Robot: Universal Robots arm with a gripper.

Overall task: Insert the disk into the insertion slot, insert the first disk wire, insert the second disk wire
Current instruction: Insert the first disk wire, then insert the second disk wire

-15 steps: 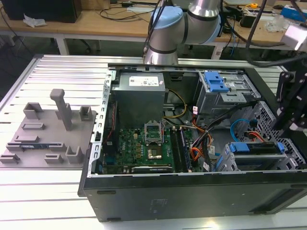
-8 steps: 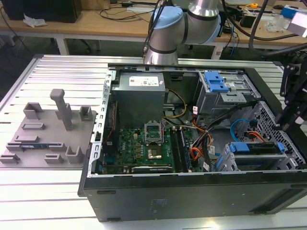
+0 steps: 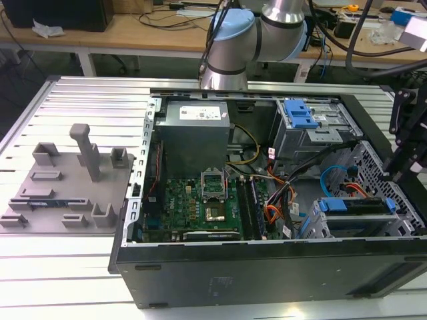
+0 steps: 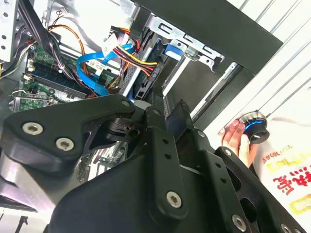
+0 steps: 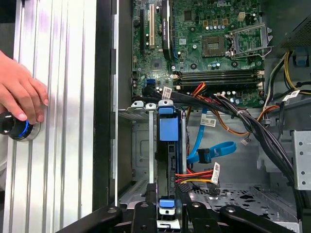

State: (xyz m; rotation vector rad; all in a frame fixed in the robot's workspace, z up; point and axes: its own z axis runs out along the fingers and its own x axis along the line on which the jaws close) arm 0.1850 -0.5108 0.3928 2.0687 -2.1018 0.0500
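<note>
one disk [image 5: 168,127], one insertion slot [image 5: 140,148], one pair of fingers [image 4: 154,127]. the disk stands on edge, seated in the slot inside the open computer case [image 3: 267,273]. the fingers are part open near its near blue end. one hand [image 5: 19,94] rests on one round knob [image 5: 17,128] on the table [image 5: 53,58].

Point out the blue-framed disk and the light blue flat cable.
Flat disk in bright blue plastic carrier [image 5: 168,128]: first wrist view, blue carrier tab.
Light blue flat cable [image 5: 223,147]: first wrist view, its flat run.
</note>
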